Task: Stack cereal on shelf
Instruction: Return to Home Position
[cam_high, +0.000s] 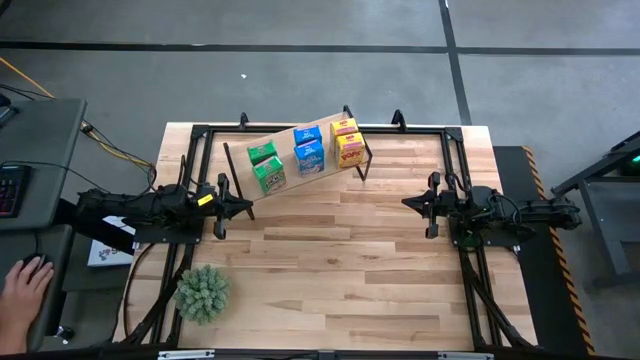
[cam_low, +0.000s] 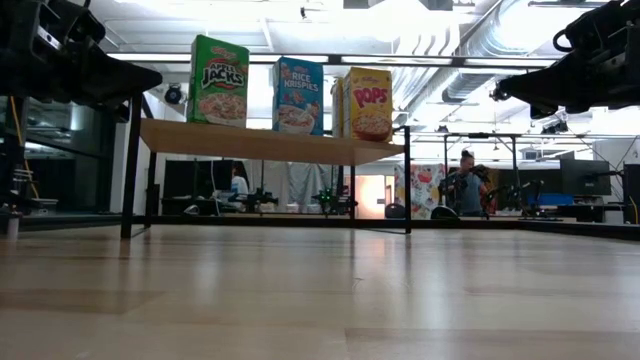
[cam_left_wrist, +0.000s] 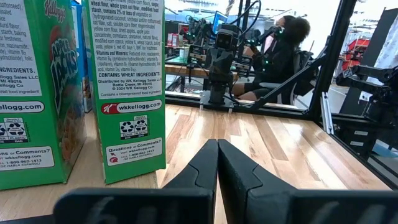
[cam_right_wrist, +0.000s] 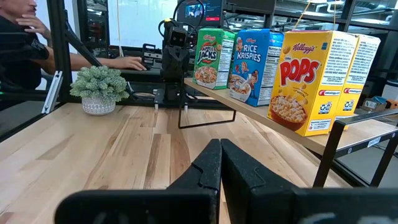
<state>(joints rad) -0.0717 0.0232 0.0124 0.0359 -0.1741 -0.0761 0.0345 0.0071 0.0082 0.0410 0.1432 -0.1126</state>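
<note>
**Both claws closed and empty, six cartons up on the shelf**

My left arm lies stretched out level above the left side of the striped wooden tabletop (cam_high: 340, 280), pointing toward the middle. My left claw (cam_high: 243, 207) has its two dark fingers pressed tip to tip, with nothing between them. It hangs near the left end of the sloped light-wood shelf on thin black legs (cam_high: 287, 158), not touching it.

My right arm mirrors that pose from the right side, flat and extended. My right claw (cam_high: 410, 203) is likewise pinched together on nothing, near the shelf's right legs but apart from them.

The small printed cereal cartons stand upright on the plank in three pairs, one carton behind the other: the green pair (cam_high: 269, 176) at the left, the blue pair (cam_high: 310, 157) in the middle, the yellow-orange pair (cam_high: 351, 150) at the right. A round spiky green plant (cam_high: 203, 292) sits on the table by my left arm, well apart from the shelf.
</note>
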